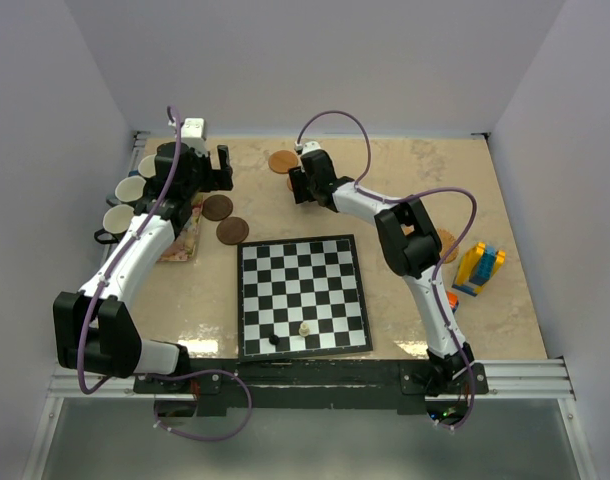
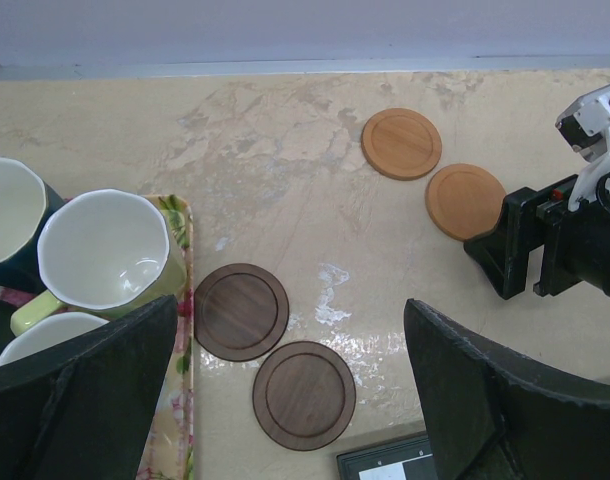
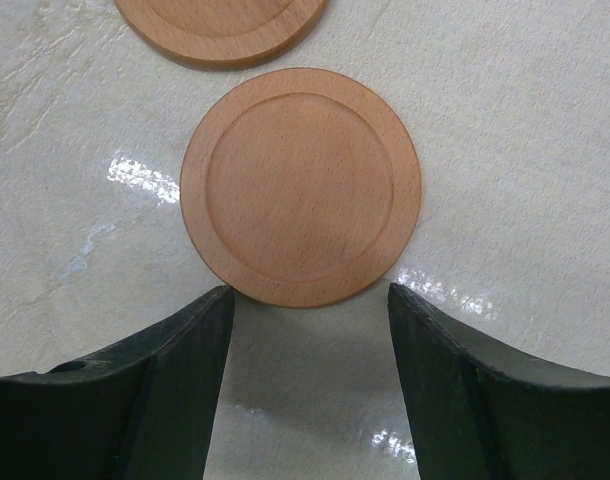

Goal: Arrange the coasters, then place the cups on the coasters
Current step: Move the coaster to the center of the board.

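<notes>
Two dark brown coasters [image 2: 241, 311] [image 2: 304, 394] lie side by side on the table below my left gripper [image 2: 290, 310], which hangs open above them with nothing between its fingers. Two tan coasters [image 2: 401, 143] [image 2: 465, 201] lie farther right. In the right wrist view, one tan coaster [image 3: 300, 200] lies flat just ahead of my open right gripper [image 3: 310, 297], its near edge at the fingertips, ungripped; the other tan coaster [image 3: 220, 25] is beyond it. Cups stand at the left: a pale green cup [image 2: 103, 250], a dark blue cup [image 2: 10, 210] and a third cup [image 2: 45, 335], partly hidden by my finger.
The cups stand on a floral tray [image 1: 180, 243] by the left wall. A chessboard [image 1: 303, 295] with two pieces fills the near middle. Another coaster [image 1: 446, 240] shows behind the right arm's elbow, and coloured toy blocks [image 1: 480, 267] sit at the right.
</notes>
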You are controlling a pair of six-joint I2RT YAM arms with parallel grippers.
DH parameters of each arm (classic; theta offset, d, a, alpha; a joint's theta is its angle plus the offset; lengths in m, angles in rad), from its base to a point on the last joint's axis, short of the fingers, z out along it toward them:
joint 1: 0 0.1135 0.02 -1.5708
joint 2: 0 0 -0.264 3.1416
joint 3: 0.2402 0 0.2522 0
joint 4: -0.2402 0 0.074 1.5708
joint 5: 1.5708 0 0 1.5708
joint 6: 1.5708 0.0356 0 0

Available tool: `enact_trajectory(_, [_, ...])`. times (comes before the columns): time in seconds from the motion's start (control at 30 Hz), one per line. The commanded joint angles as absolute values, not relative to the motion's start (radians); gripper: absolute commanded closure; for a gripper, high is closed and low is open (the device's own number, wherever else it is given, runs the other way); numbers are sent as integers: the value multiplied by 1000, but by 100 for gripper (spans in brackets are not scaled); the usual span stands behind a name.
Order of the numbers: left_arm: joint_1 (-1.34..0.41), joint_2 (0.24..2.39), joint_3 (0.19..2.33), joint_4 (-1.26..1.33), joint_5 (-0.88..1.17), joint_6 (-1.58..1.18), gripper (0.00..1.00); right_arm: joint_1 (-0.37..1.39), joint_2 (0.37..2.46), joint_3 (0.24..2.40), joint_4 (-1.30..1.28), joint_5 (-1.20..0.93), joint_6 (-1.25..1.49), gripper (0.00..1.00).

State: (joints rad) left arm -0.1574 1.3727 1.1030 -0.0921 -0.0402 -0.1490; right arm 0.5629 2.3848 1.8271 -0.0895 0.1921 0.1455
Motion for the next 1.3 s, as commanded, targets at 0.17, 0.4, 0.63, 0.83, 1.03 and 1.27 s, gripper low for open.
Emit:
enact_trajectory(0.17, [-156, 1376, 1115, -61, -35, -166, 0, 552, 2433, 1862, -110, 212, 152, 32])
enact_trajectory(0.4, [-156, 1376, 1115, -61, -37, -166, 0, 551, 2437, 1870, -112, 209, 152, 32])
enact_trajectory(0.63, [-156, 1376, 1117, -63, -38, -164, 0, 551, 2408, 1842, -100, 157, 141, 15])
enact_trajectory(0.83, [-156, 1376, 1117, -63, -40, -164, 0, 546, 2329, 1819, -95, 100, 147, 8])
enact_trajectory(1.03, [-156, 1374, 1117, -64, -40, -166, 0, 545, 2189, 1809, -124, 103, 140, 1])
enact_trajectory(1.27, [-156, 1361, 1117, -64, -43, -166, 0, 534, 1968, 1646, -201, 144, 144, 3])
